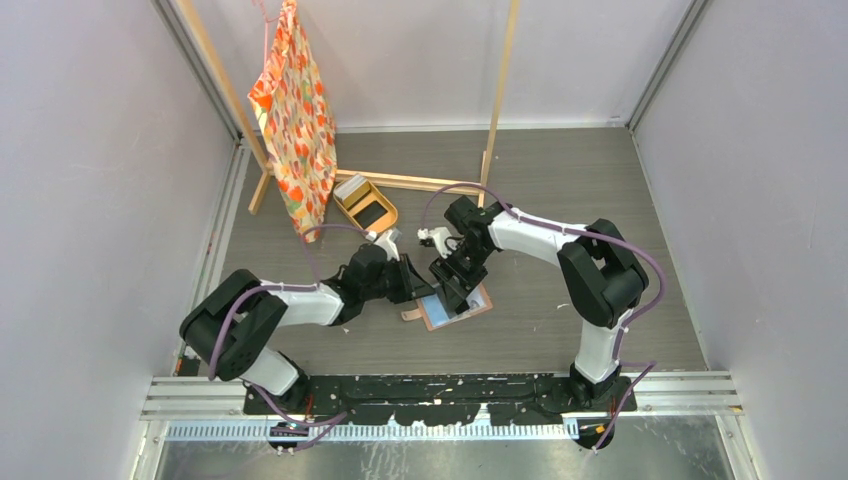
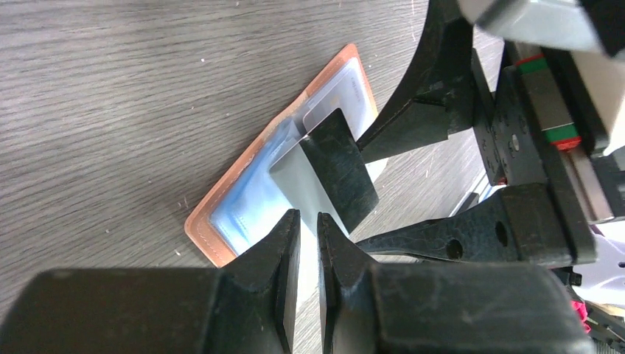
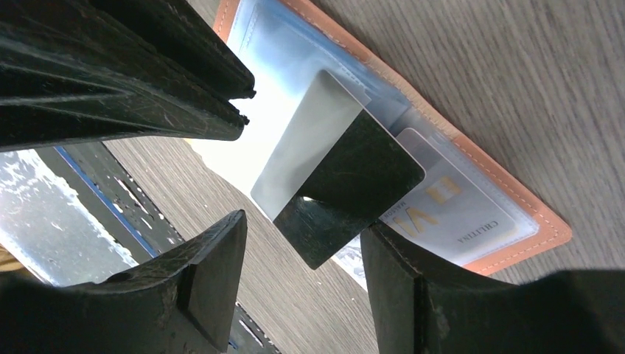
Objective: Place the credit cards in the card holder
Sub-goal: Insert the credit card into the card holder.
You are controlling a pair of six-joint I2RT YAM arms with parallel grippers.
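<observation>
Left of centre in the overhead view, my left gripper (image 1: 410,288) has its jaws nearly together; I cannot tell whether they pinch anything. Just right of it the card holder (image 3: 549,228) lies open on the table (image 1: 560,190). A grey and black card (image 3: 354,184) stands tilted at its inner pockets, between the parted jaws of my right gripper (image 3: 302,228).
</observation>
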